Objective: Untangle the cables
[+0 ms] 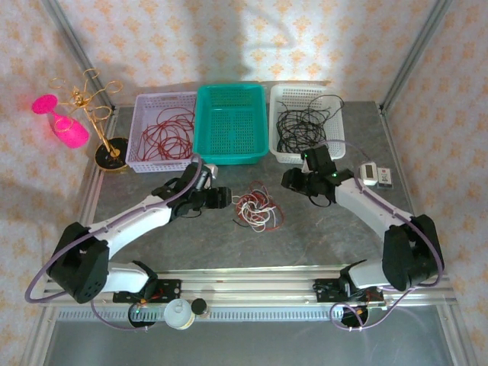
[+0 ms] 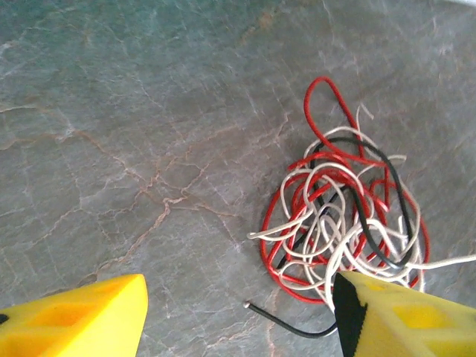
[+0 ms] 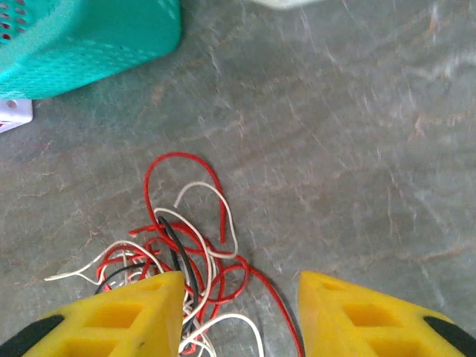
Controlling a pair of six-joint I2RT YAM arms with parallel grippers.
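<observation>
From above, the cables (image 1: 257,206) are seen as one loose knot of red, white and black strands. They lie on the desk (image 1: 191,240), about midway between the arms and just in front of the green basket (image 1: 231,126). The left end effector (image 1: 221,197) is held just to their left. The right end effector (image 1: 292,181) is held just to their right and a little farther back. Neither arm is judged clearly nearer. No long axis can be made out, since the knot is roughly round, so a pull would probably have to be made outward, to the two sides. Red wire (image 1: 166,133) is held in the purple basket (image 1: 164,96), and black wire (image 1: 305,126) in the white basket (image 1: 305,86).

In the left wrist view, the fingers are seen well apart, with nothing clamped. The cables lie ahead and toward the finger (image 2: 401,320) at the right of this view, whose tip overlaps their edge. A loose black end (image 2: 275,320) is seen on bare desk in the gap.

In the right wrist view, the fingers are likewise apart. Some strands are overlapped by the finger at the left, and a red strand (image 3: 277,303) runs into the gap. Whether any strand is touched cannot be told, though none appears gripped. The desk is flat, grey and stone-patterned, and open room is left around the knot.
</observation>
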